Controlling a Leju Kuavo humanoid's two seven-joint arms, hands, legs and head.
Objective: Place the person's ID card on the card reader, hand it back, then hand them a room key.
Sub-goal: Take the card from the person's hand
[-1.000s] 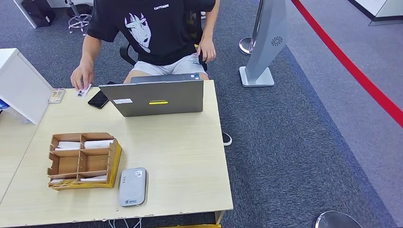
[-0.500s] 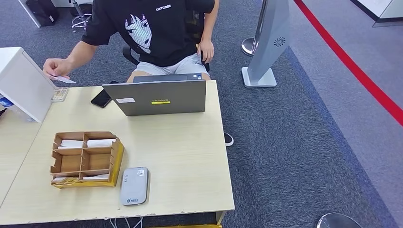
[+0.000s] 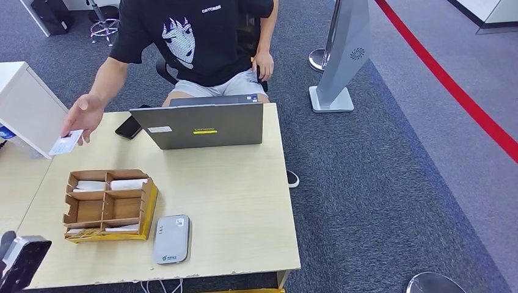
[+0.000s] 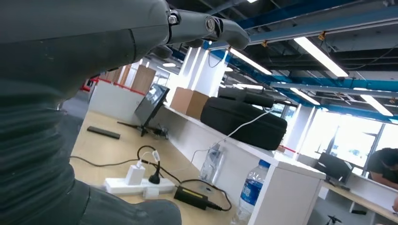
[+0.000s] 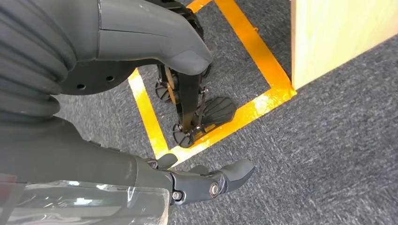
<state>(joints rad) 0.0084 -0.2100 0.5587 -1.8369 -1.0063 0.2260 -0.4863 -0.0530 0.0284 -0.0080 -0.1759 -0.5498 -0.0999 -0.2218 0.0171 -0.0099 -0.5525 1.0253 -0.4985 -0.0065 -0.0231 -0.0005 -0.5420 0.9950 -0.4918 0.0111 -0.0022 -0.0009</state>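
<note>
A seated person's hand (image 3: 85, 115) holds the pale ID card (image 3: 66, 142) out over the table's far left side. The grey card reader (image 3: 170, 239) lies near the table's front edge, beside a cardboard organiser (image 3: 109, 204) with white room key cards in its compartments. My left hand (image 3: 21, 264) comes in at the lower left corner, well short of the card. In the left wrist view my left hand (image 4: 94, 56) has its fingers stretched out and holds nothing. My right hand (image 5: 103, 84) hangs over the carpet, fingers apart and empty.
An open grey laptop (image 3: 201, 125) and a black phone (image 3: 128, 127) sit at the table's far edge. A white cabinet (image 3: 24, 110) stands at the left. A grey floor stand (image 3: 342, 55) and a red floor line (image 3: 452, 85) lie to the right.
The person picked the ID card up from the table's far left and now holds it out towards me. My left hand has risen into the head view's lower left corner.
</note>
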